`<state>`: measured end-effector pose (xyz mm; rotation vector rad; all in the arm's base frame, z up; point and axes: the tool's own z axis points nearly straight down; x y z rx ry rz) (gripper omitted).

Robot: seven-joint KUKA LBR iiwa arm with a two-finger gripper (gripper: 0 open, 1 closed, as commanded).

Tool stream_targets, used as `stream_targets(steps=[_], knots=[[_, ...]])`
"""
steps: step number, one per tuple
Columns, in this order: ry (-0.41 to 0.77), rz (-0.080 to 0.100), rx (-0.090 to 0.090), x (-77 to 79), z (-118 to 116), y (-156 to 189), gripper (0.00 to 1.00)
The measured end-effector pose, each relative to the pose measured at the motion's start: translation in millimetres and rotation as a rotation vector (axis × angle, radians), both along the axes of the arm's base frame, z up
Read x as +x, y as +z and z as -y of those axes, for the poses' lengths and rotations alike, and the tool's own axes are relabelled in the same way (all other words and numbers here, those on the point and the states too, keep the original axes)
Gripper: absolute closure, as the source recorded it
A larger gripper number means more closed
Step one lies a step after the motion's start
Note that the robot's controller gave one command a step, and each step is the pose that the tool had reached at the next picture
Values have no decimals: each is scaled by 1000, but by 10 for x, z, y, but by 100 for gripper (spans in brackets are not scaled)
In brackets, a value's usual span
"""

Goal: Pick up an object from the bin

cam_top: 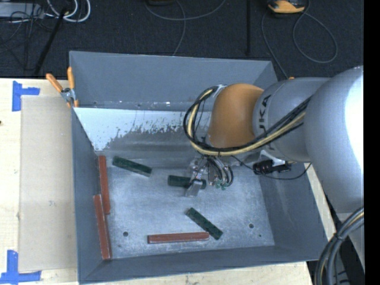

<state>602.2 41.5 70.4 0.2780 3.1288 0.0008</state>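
1. The end effector (198, 184) hung low over the floor of the grey metal bin (172, 82), a little to the 3 o'clock side of the bin's middle. Whether it was open or closed could not be told, because the wrist and its wiring hid the tip.
2. A short dark green bar (177, 181) lay flat on the bin floor at the end effector's 9 o'clock. Its near end was right against the tip or under it, and I could not tell whether it was gripped.
3. A second dark green bar (132, 166) lay farther out toward 10 o'clock, apart from the first.
4. A third dark green bar (205, 223) lay slanted at the end effector's 6 o'clock, well clear of it.
5. A reddish-brown bar (178, 238) lay flat toward 7 o'clock, near the bin's front wall, with one end just beside the third green bar.
6. Two more reddish-brown bars, an upper bar (103, 183) and a lower bar (101, 227), lay end to end along the wall at the bin's 9 o'clock side.
7. The arm (320, 123) came in from 3 o'clock, with an orange cover (234, 114) at the wrist and yellow-and-black hoses (193, 120) looped around it.
8. The bin floor was pale grey and speckled, and the sloped back wall at 12 o'clock was scuffed along its lower edge.
9. Beyond the bin at 12 o'clock lay a dark floor (178, 28) with loose cables (74, 5) trailing over it
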Motion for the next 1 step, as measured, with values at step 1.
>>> stream_targets(steps=[1], knots=[[94, 9, -2, 87, 282, 1498, 100]])
